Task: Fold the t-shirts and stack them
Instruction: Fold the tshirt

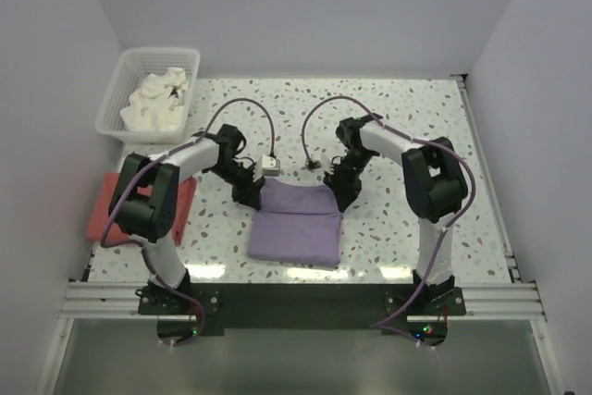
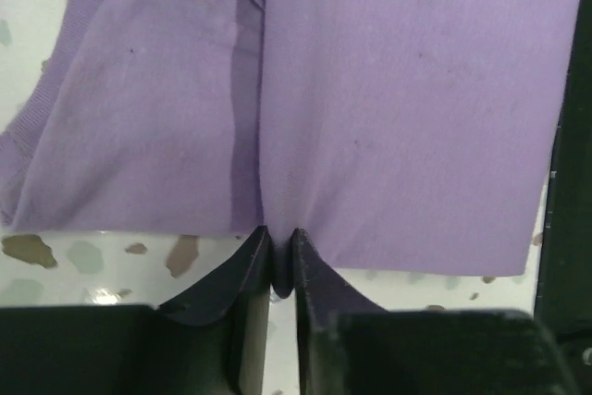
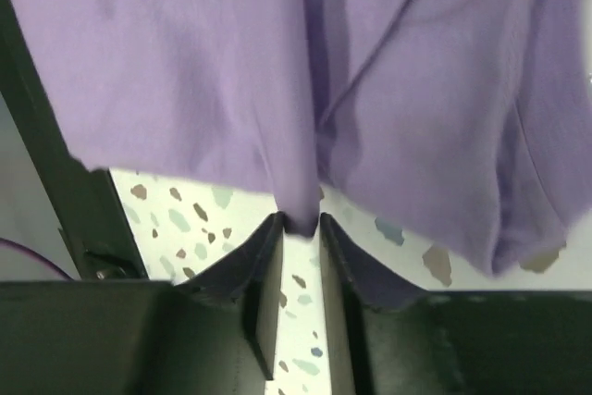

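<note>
Softly creased, the purple t-shirt forms a folded rectangle.

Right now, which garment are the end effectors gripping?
The purple t-shirt, pinched by the left end effector and right end effector; the red garment lies at left, the white shirts in the basket.

The far half of the counter lies open from the white basket in the far-left corner across to the right wall, as does the strip right of the right arm. The middle is crowded: that arm and the left arm bend inward, jaws pinched on the side edges of the purple t-shirt, leaving a narrow gap between the wrists, and two cables loop out just beyond. The left arm also overhangs a red folded cloth by the left wall.
</note>
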`<action>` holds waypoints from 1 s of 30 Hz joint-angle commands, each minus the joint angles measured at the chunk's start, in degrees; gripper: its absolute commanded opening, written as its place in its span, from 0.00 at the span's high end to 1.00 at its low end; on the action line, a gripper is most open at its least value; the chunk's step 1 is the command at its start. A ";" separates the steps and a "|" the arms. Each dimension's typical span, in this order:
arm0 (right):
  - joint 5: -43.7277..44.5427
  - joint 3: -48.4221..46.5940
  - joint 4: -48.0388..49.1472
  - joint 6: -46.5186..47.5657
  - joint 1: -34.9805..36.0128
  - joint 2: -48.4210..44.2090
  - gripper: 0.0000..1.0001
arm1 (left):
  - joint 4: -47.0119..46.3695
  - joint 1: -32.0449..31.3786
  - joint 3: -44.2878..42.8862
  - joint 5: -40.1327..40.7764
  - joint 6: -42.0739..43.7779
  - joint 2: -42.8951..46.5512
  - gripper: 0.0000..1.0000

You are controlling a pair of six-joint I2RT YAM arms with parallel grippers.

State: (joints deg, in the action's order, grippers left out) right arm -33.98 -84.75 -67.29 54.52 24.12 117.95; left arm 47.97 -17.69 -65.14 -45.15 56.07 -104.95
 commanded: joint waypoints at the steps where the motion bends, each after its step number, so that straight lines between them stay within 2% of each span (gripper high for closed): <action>1: -2.75 0.21 -0.56 -5.64 -1.35 -6.23 0.71 | 0.55 0.64 2.13 -2.48 -1.32 7.82 0.78; 2: -3.20 -1.71 -1.17 -6.79 -1.88 -6.68 0.68 | 0.38 0.73 1.52 -2.84 -1.93 8.87 0.69; 5: -7.05 -6.46 -2.32 -12.32 -3.72 -6.07 0.60 | -3.83 0.64 0.46 -4.60 -5.25 12.56 0.57; 9: -11.98 -14.11 -0.92 -22.40 -4.43 -2.21 0.67 | -10.51 -1.99 0.10 -4.52 -8.34 14.24 0.50; 10: -12.51 -14.30 2.65 -25.23 -4.43 -1.68 0.69 | -13.05 -3.65 0.19 -4.34 -9.13 13.89 0.49; 12: -13.65 -14.39 5.75 -31.20 -4.43 0.52 0.76 | -14.47 -5.68 0.28 -3.81 -9.40 12.23 0.48; 17: -15.50 -14.74 13.92 -40.88 -4.43 4.30 0.84 | -20.01 -11.12 -0.07 -2.05 -11.95 7.75 0.48; 21: -17.79 -12.99 18.41 -47.30 -3.99 5.45 0.85 | -22.56 -13.15 0.63 -0.65 -12.13 5.02 0.50; 27: -19.90 -10.35 20.96 -50.56 -2.32 6.85 0.86 | -25.73 -15.53 2.48 1.99 -11.16 2.47 0.51; 30: -20.43 -8.95 22.11 -51.35 -1.80 7.03 0.86 | -26.69 -16.06 2.83 2.25 -10.90 1.77 0.55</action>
State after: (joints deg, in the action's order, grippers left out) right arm -51.07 -95.09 -48.16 6.57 21.52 124.57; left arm 25.17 -33.17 -62.94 -43.18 44.93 -102.32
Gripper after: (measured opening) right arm 0.145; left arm 0.461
